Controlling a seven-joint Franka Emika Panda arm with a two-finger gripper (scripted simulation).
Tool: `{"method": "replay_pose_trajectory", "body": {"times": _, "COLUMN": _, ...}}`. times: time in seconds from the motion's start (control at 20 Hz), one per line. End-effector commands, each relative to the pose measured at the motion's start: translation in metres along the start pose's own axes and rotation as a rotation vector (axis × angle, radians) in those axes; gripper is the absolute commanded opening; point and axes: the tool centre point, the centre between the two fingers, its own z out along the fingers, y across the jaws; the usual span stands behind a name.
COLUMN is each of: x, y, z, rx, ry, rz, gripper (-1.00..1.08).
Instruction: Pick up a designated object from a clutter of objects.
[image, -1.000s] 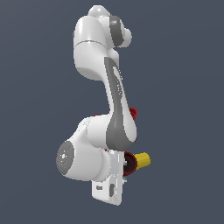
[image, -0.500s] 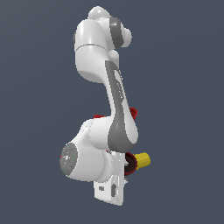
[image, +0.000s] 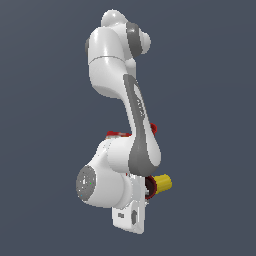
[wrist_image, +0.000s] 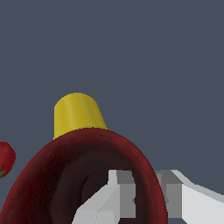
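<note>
In the wrist view the dark red mug (wrist_image: 65, 183) fills the lower part of the picture, its dark inside facing the camera. My gripper (wrist_image: 145, 192) straddles the mug's rim, one finger inside and one outside, both against the wall. The yellow cup (wrist_image: 78, 114) stands just behind the mug. A strawberry (wrist_image: 5, 158) shows at the picture's edge. In the exterior view the arm hides my fingers. Only a sliver of the mug (image: 149, 187) and the yellow cup (image: 163, 182) show beside the wrist.
Red patches (image: 116, 133) peek out on either side of the forearm in the exterior view; I cannot tell which objects they are. The arm covers most of the clutter. The ground around it is plain dark grey.
The wrist and lower arm have shifted slightly toward the exterior view's right, uncovering a red patch on the forearm's left. The mug and yellow cup stay in place.
</note>
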Motion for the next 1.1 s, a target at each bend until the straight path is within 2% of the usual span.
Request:
{"method": "replay_pose_trajectory", "body": {"times": 0.0, "x": 0.0, "y": 0.0, "z": 0.0, "rx": 0.0, "ry": 0.0, "rz": 0.0, "gripper": -1.0}}
{"method": "replay_pose_trajectory", "body": {"times": 0.6, "x": 0.002, "y": -0.004, "z": -0.004, "rx": 0.0, "ry": 0.0, "rz": 0.0, "gripper": -1.0}}
{"method": "replay_pose_trajectory", "body": {"times": 1.05, "x": 0.011, "y": -0.023, "z": -0.023, "rx": -0.001, "ry": -0.001, "rz": 0.0, "gripper": -1.0}}
